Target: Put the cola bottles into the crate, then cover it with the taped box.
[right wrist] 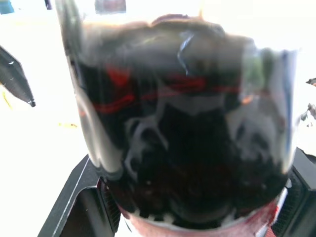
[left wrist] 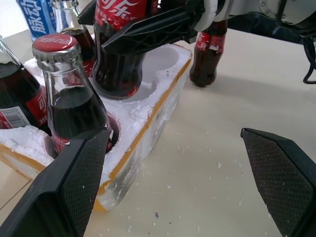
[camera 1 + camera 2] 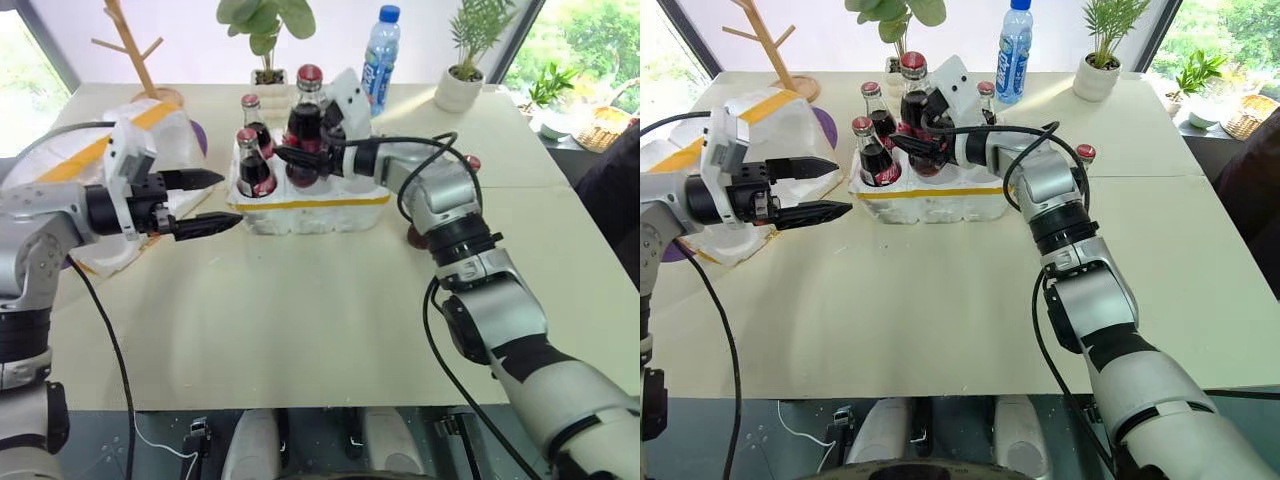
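I've got a cola bottle (image 3: 303, 128) clamped in the right gripper (image 3: 290, 157), hovering just above the crate (image 3: 330, 212). Left gripper (image 3: 213, 201) hangs spread and empty beside it. Next, I judge: lower it straight into a free well.

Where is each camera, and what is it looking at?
Head eyes: look down over the table; both arms show.
Left wrist: looks along the open left gripper at the crate.
Right wrist: looks at the bottle in the right gripper.
Shared: head and left wrist views show that bottle held over the crate.
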Available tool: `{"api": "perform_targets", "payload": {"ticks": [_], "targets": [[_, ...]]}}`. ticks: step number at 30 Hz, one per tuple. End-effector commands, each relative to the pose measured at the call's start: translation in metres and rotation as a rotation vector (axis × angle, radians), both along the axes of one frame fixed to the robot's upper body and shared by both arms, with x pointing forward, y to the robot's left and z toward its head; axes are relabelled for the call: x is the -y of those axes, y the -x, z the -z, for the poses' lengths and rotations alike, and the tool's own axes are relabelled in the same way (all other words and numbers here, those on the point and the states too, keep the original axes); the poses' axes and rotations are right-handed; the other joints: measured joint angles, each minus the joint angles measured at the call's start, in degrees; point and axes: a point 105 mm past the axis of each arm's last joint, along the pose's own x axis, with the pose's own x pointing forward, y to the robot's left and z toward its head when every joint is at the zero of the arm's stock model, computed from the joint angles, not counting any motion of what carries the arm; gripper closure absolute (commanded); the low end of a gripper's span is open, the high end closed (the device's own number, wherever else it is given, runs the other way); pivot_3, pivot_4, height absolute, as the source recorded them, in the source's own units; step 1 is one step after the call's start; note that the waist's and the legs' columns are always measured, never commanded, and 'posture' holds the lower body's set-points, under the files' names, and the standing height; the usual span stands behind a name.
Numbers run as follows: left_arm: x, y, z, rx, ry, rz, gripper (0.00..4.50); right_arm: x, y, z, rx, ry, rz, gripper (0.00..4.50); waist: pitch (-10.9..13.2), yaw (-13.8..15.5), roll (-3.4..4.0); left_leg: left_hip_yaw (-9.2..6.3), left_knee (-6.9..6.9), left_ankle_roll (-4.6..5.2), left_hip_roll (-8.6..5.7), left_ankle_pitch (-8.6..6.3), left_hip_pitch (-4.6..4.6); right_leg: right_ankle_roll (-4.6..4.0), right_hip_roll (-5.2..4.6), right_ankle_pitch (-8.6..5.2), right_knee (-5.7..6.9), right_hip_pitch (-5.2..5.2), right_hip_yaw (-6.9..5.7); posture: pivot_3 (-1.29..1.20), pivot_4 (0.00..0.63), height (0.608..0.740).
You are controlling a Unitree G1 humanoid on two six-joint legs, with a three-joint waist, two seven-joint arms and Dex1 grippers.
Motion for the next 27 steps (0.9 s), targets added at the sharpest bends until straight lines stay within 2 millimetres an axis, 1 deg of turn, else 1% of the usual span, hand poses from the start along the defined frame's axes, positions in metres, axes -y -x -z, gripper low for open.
{"api": "perform_targets", "payload": {"ticks": [1, 4, 8, 10, 12, 15, 17, 18, 19, 22, 24, 27], "targets": [[-0.004, 0.004, -0.016, 0.075, 0.001, -0.007, 0.00, 0.004, 0.007, -0.020, 0.081, -0.016, -0.010, 1.63, 0.00, -0.05, 0.00, -0.01, 0.00, 0.00, 0.01, 0.00, 0.01, 0.00, 0.02, 0.00, 0.01, 0.00, 0.00, 0.00, 0.150, 0.740], [-0.004, 0.002, -0.015, 0.076, 0.000, -0.008, 0.00, 0.012, 0.009, -0.017, 0.066, -0.023, 0.006, 1.63, 0.00, -0.04, 0.00, -0.02, 0.00, 0.01, 0.03, -0.01, 0.02, 0.00, 0.04, 0.00, 0.01, 0.00, 0.00, 0.00, 0.150, 0.740], [-0.002, -0.001, -0.015, 0.079, 0.002, 0.001, 0.00, 0.014, 0.009, -0.010, 0.047, -0.011, 0.019, 1.63, 0.02, -0.03, 0.03, 0.00, 0.00, 0.01, 0.02, -0.01, 0.01, 0.00, 0.03, 0.00, 0.01, -0.01, 0.00, 0.00, 0.150, 0.740], [0.001, -0.001, -0.014, 0.079, 0.005, 0.012, 0.00, 0.011, 0.007, 0.000, 0.023, -0.006, 0.021, 1.63, 0.02, 0.06, 0.02, -0.01, -0.01, 0.01, 0.02, -0.01, 0.00, 0.00, 0.05, 0.00, 0.00, -0.01, -0.02, 0.00, 0.150, 0.740], [0.005, -0.002, -0.013, 0.076, 0.008, 0.029, 0.00, 0.005, 0.002, 0.014, 0.002, 0.016, 0.030, 1.63, 0.01, 0.02, 0.01, -0.01, -0.01, 0.02, 0.02, -0.01, 0.00, 0.00, 0.05, 0.00, 0.00, -0.01, -0.02, 0.00, 0.150, 0.740], [0.011, -0.002, -0.011, 0.074, 0.011, 0.050, 0.00, -0.003, -0.006, 0.033, -0.076, 0.020, 0.049, 1.63, 0.00, -0.13, 0.01, 0.02, 0.00, 0.04, 0.00, -0.02, 0.02, 0.00, 0.03, 0.00, 0.00, 0.01, -0.01, 0.00, 0.150, 0.740], [0.014, -0.004, -0.011, 0.078, 0.016, 0.059, 0.00, -0.002, -0.014, 0.049, -0.119, 0.034, 0.088, 0.61, 0.00, -0.19, 0.01, 0.04, 0.00, 0.01, 0.01, -0.01, 0.03, 0.00, 0.05, 0.00, 0.01, 0.01, -0.01, 0.00, 0.150, 0.740], [0.015, -0.005, -0.012, 0.079, 0.017, 0.060, 0.00, 0.000, -0.016, 0.054, -0.127, 0.040, 0.104, 0.20, -0.01, -0.29, -0.01, 0.04, 0.00, -0.04, 0.01, 0.02, 0.07, 0.00, 0.05, 0.00, 0.02, 0.02, 0.00, 0.00, 0.150, 0.740], [0.016, -0.005, -0.012, 0.080, 0.019, 0.063, 0.00, 0.002, -0.017, 0.055, -0.135, 0.031, 0.115, 0.04, -0.02, -0.35, -0.02, 0.04, -0.01, -0.12, 0.02, 0.07, 0.13, -0.01, 0.08, 0.00, 0.02, 0.06, 0.00, 0.00, 0.150, 0.740], [0.018, -0.005, -0.013, 0.081, 0.023, 0.070, 0.00, 0.007, -0.013, 0.047, -0.144, -0.029, 0.108, 0.04, -0.02, -0.28, -0.02, 0.01, -0.01, -0.12, 0.05, 0.07, 0.19, -0.01, 0.10, 0.00, 0.03, 0.12, 0.02, 0.00, 0.150, 0.740], [0.018, -0.005, -0.013, 0.078, 0.028, 0.073, 0.00, 0.011, -0.004, 0.036, -0.123, -0.064, 0.077, 0.04, -0.02, -0.20, -0.02, -0.01, -0.02, -0.13, 0.06, 0.07, 0.20, -0.01, 0.09, 0.00, 0.03, 0.13, 0.02, 0.00, 0.150, 0.740], [0.019, -0.006, -0.012, 0.071, 0.032, 0.076, 0.00, 0.023, 0.014, 0.016, -0.085, -0.094, 0.058, 0.04, -0.01, 0.23, -0.01, -0.03, -0.02, -0.13, 0.05, 0.07, 0.18, -0.01, 0.04, 0.00, 0.02, 0.13, 0.01, 0.00, 0.150, 0.740]]}}
